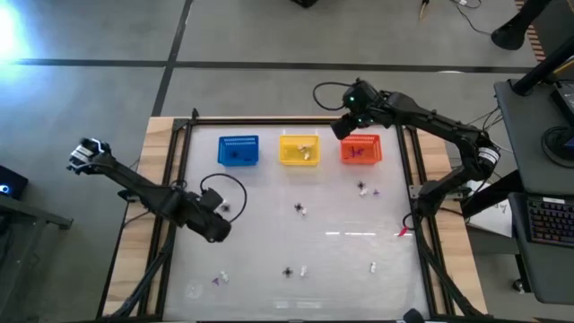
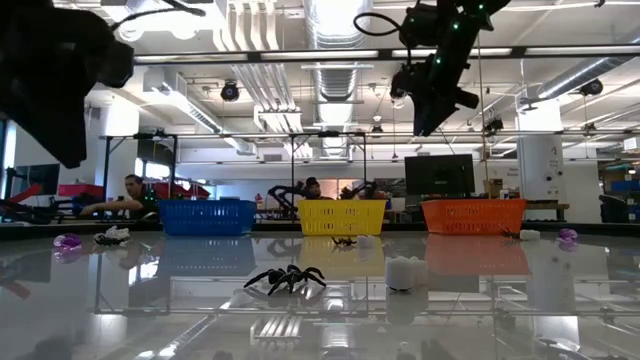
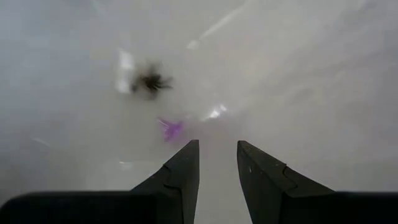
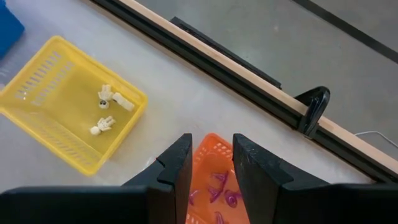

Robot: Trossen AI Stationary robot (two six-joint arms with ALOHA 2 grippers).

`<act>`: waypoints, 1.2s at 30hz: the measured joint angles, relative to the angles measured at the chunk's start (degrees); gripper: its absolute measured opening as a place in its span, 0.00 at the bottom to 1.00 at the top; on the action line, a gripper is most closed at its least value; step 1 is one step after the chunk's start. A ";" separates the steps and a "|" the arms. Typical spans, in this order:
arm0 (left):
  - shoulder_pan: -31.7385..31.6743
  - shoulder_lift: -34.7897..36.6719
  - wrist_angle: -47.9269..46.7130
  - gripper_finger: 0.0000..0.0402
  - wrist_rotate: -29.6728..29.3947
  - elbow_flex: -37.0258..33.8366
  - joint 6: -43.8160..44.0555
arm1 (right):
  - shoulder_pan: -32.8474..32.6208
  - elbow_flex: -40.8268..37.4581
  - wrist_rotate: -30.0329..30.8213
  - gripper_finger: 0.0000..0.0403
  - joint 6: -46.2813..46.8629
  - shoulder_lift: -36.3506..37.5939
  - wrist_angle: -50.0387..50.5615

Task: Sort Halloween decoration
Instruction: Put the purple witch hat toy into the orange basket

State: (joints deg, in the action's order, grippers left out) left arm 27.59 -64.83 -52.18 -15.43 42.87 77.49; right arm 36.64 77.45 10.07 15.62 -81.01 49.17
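Note:
Tiny black spider-like, whitish and purple trinkets lie scattered on the white table top, such as a spider (image 1: 288, 271) and a whitish piece (image 1: 303, 269). My left gripper (image 1: 221, 230) hovers open over the table's left half. Its wrist view (image 3: 217, 149) shows a purple piece (image 3: 172, 129) and a black spider (image 3: 151, 81) lying ahead of the fingers. My right gripper (image 1: 345, 130) hangs open above the orange basket (image 1: 361, 150), high over it in the low view (image 2: 435, 100). Purple pieces (image 4: 214, 193) lie in that basket below the fingers (image 4: 211, 155).
A blue basket (image 1: 238, 150), a yellow basket (image 1: 300, 149) holding whitish pieces (image 4: 109, 106) and the orange one stand in a row along the far side. A dark frame rail (image 1: 413, 179) borders the table. A small red piece (image 1: 404, 231) lies near the right rail.

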 joint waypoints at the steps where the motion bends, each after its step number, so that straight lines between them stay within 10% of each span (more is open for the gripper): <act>1: -0.14 0.71 1.50 0.23 0.83 -1.08 0.04 | -0.23 -0.03 0.02 0.27 0.00 0.00 -0.03; 36: -6.32 -2.42 11.63 0.23 5.72 -12.17 -24.24 | -1.92 -1.22 0.02 0.27 0.44 -0.02 -0.20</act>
State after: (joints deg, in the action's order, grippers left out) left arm 21.27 -67.25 -40.56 -9.70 30.70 53.25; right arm 34.72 76.23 10.09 16.05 -81.03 48.97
